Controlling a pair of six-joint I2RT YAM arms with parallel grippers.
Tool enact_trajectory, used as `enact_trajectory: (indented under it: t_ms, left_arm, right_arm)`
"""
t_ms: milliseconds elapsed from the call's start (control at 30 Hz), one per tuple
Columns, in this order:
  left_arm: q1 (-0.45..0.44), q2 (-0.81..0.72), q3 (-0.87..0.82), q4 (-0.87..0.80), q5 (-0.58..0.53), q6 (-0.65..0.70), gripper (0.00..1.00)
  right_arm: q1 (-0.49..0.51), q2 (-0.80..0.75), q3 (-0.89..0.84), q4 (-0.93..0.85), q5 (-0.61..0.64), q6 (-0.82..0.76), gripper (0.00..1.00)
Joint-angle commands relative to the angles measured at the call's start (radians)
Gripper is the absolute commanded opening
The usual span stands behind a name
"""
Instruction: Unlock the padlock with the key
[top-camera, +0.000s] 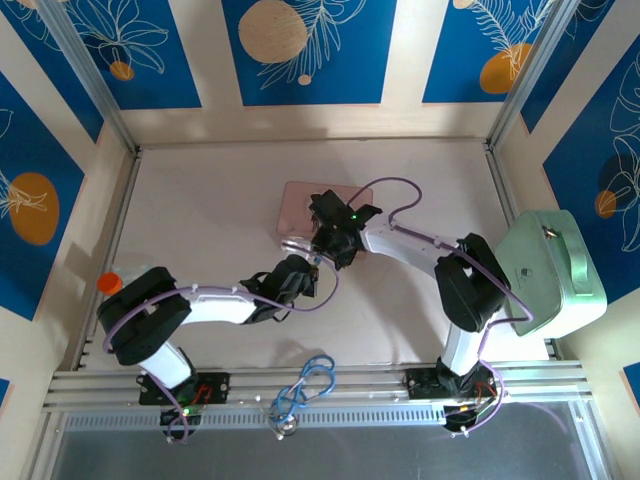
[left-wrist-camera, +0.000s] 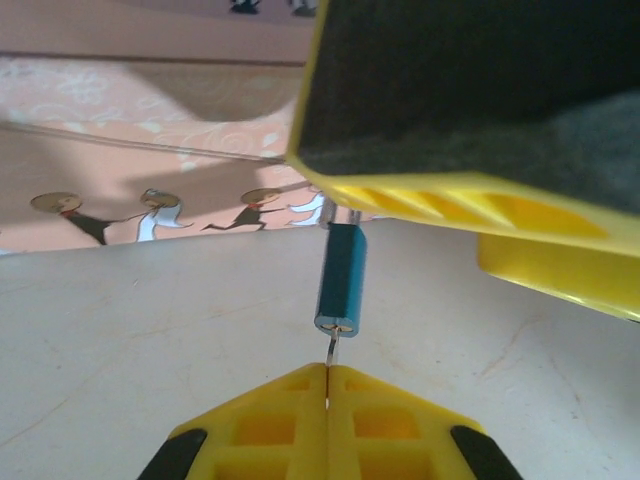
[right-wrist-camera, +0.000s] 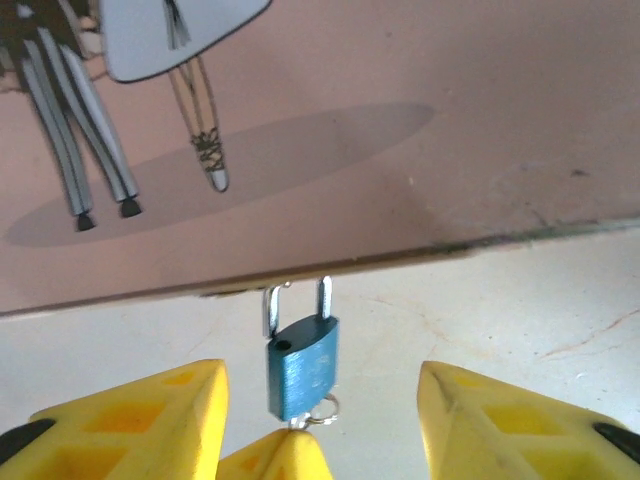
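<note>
The left jaws pinch shut on the thin key (left-wrist-camera: 333, 350), its tip in the bottom of the blue padlock (right-wrist-camera: 302, 362), which hangs at the edge of the pink box (right-wrist-camera: 400, 180) between the right jaws, part open and empty.

Overhead view; opposed wrist close-ups of padlock (right-wrist-camera: 302, 362)

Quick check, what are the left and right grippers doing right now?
Left gripper: shut on the key, whose tip is in the bottom of the padlock.
Right gripper: open, fingers on either side of the padlock, holding nothing.
</note>
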Motion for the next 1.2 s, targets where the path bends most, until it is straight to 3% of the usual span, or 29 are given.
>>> enact_trajectory:
  t_ms: [0,133,267,533,800,933,1167]
  left_arm:
    - [-0.055,-0.042,-0.002,0.202,0.104,0.115,0.00]
    - [-0.059,-0.038,-0.018,0.259,0.103,0.141,0.00]
    - [-0.060,-0.027,-0.014,0.277,0.104,0.160,0.00]
    - [-0.060,-0.010,-0.007,0.272,0.104,0.174,0.00]
    - [-0.070,-0.008,-0.004,0.282,0.119,0.182,0.00]
    - [-0.078,-0.011,-0.001,0.281,0.114,0.190,0.00]
    - [-0.082,-0.017,-0.008,0.304,0.109,0.207,0.00]
  right_arm:
    - [0.018,-0.053,-0.025,0.131,-0.020,0.028,0.54]
    - [0.007,-0.051,-0.021,0.130,-0.054,-0.003,0.53]
    - [0.006,0.019,0.077,-0.014,-0.085,-0.011,0.51]
    - [-0.029,0.105,0.159,-0.106,-0.189,-0.063,0.49]
    - [-0.025,0.163,0.188,-0.069,-0.186,-0.079,0.46]
    - [-0.019,0.118,0.122,0.042,-0.150,-0.052,0.48]
    - [-0.029,0.089,0.080,0.081,-0.139,-0.021,0.47]
